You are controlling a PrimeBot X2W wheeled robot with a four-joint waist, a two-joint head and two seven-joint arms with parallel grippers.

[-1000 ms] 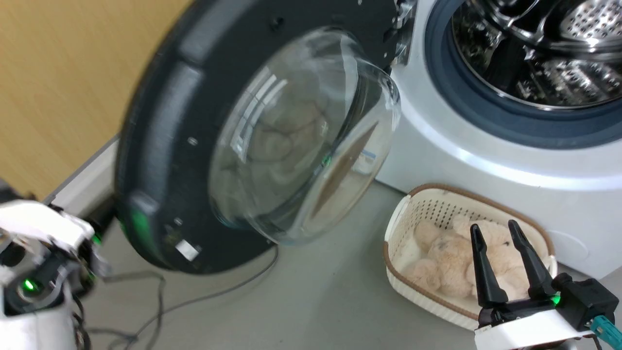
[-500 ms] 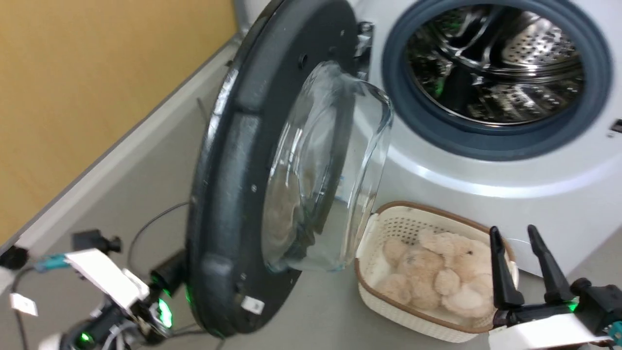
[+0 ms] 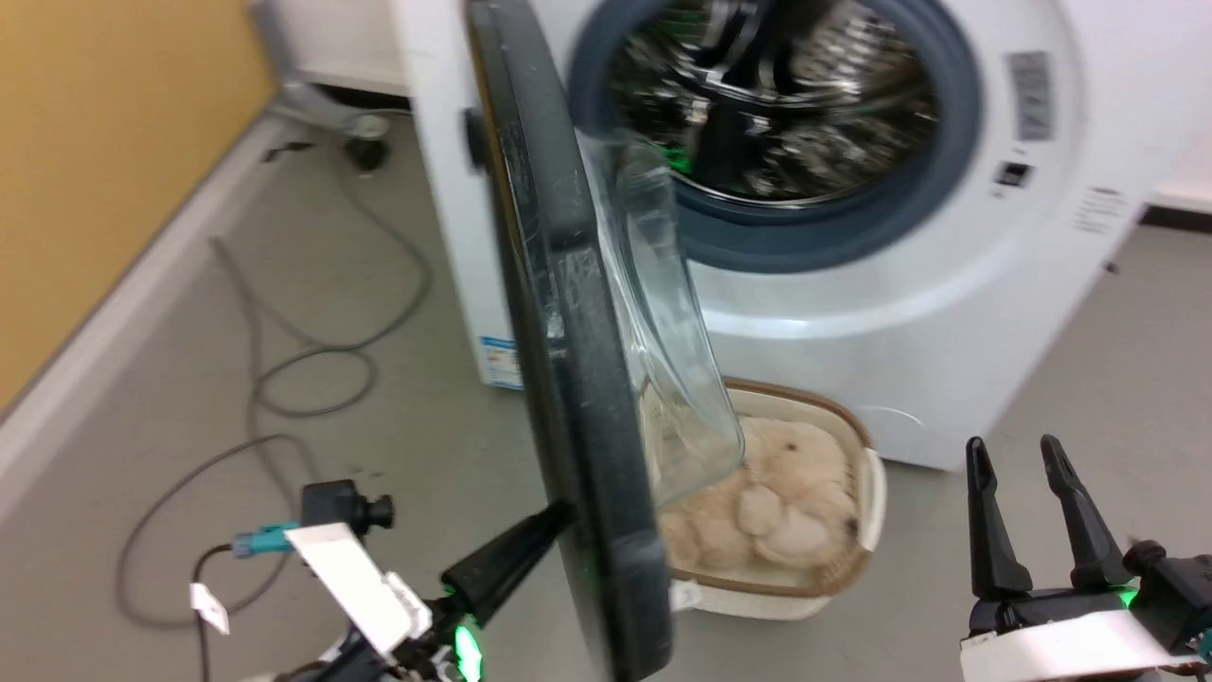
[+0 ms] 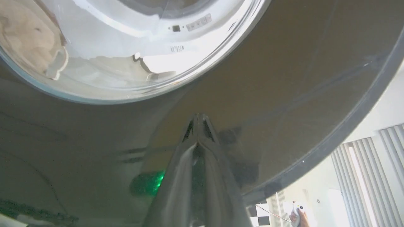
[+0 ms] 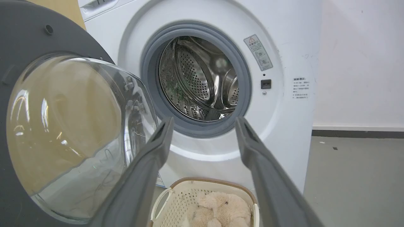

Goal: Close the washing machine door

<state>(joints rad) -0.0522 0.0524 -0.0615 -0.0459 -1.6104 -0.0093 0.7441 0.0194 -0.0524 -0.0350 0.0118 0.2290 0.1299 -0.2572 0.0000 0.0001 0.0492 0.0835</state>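
The round black washing machine door (image 3: pixel 568 284) stands about half open and edge-on in the head view, its clear glass bowl (image 3: pixel 663 313) facing the white washing machine (image 3: pixel 928 313) and its steel drum (image 5: pixel 202 78). My left gripper (image 3: pixel 554 519) is shut, and its tips touch the door's outer face low down; the left wrist view shows the joined fingertips (image 4: pixel 199 118) pressed on the dark door (image 4: pixel 284 78). My right gripper (image 3: pixel 1013 453) hangs open at the lower right, apart from the door (image 5: pixel 19 47), holding nothing.
A white lattice basket (image 3: pixel 876 483) with a beige plush toy (image 3: pixel 776 493) sits on the floor before the machine, under the door's glass. Grey cables (image 3: pixel 303 379) loop on the floor at left by a yellow wall (image 3: pixel 95 142). A person's hand (image 4: pixel 298 216) shows beyond the door's edge.
The head camera has shifted. The door has swung from wide open toward the machine and now shows edge-on. My left gripper has come up against its outer face. The right gripper has moved away from the basket.
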